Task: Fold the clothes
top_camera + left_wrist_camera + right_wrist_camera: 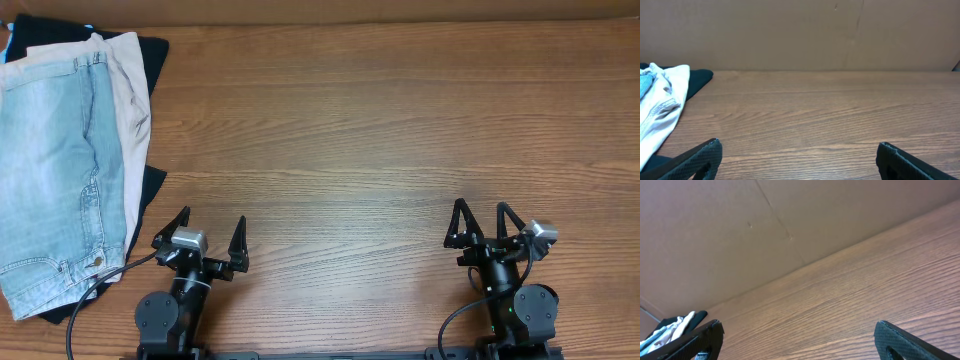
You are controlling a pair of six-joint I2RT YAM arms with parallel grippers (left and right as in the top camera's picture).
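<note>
Overhead view: left gripper (211,229) and right gripper (480,219) both sit spread wide and empty at the near edge of the table (380,130). Denim shorts (55,170) lie flat at the far left, atop beige shorts (130,100) and a black garment (152,55), just beside the left gripper

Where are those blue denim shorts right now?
Seen from overhead, the denim shorts lie at the table's far left edge, on top of the beige shorts and a black garment, just beyond the open left gripper.
</note>
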